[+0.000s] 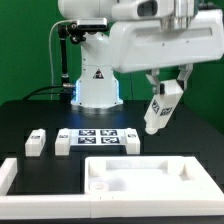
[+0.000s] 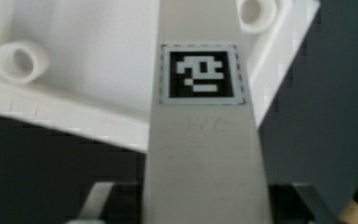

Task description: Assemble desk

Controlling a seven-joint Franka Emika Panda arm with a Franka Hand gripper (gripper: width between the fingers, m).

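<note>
The held leg (image 1: 158, 115) is a long white block clamped in the hand (image 1: 165, 97). It hangs tilted from the fingers, with its free end lowest and clear of everything beneath. In the wrist view the same leg (image 2: 201, 130) runs straight out from the hand, showing a black-and-white tag (image 2: 201, 75) on its face. A dark finger (image 2: 105, 203) presses against one side of it, so the hand is closed to the leg's width and grips nothing else.

The tabletop (image 1: 150, 160), a white tray with a raised rim, lies flat on the worktop (image 1: 30, 115) below the hand and nearer the camera than the hand in the exterior view. It does not touch the held leg. From the wrist, the tabletop (image 2: 69, 95) shows behind the leg with a round socket (image 2: 19, 62) at a corner.

Farther from the hand, toward the exterior view's left, the marker board (image 1: 98, 138) lies flat. A third loose leg (image 1: 128, 141) lies at its near end, just beside it. Beyond the board lie the second loose leg (image 1: 63, 143) and the outermost loose leg (image 1: 36, 141), a little apart from each other.

A border rail (image 1: 8, 172) lies farthest from the hand, and the robot base (image 1: 97, 85) stands behind the board.
</note>
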